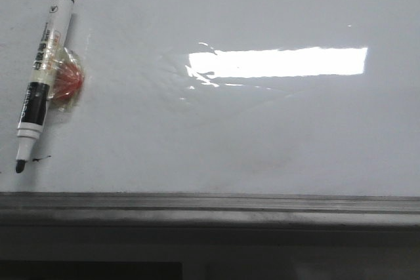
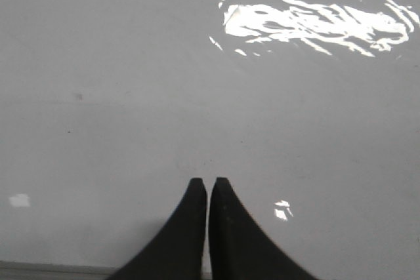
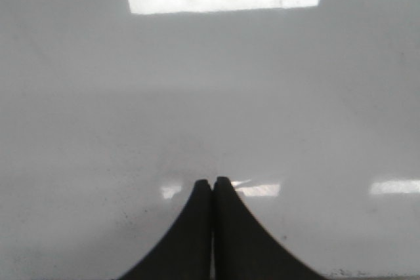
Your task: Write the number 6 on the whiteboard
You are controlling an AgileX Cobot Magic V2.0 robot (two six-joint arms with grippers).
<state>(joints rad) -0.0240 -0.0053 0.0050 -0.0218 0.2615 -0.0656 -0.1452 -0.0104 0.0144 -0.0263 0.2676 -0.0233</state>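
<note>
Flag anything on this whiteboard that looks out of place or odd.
The marker lies uncapped on the whiteboard, near its left side, with a crumpled reddish clear-plastic scrap stuck beside its barrel. A tiny black squiggle sits by the tip. No 6 is drawn, and the film surface looks wrinkled.

I see the large glossy white whiteboard point(image 1: 262, 136) filling the front view, its grey metal frame edge point(image 1: 210, 202) along the near side. A black-and-white marker pen point(image 1: 43, 73) lies on the board's far left, tilted, tip toward the frame. A red disc-shaped holder point(image 1: 67, 81) sits touching its right side. A tiny black squiggle mark point(image 1: 41, 158) is just right of the tip.
</note>
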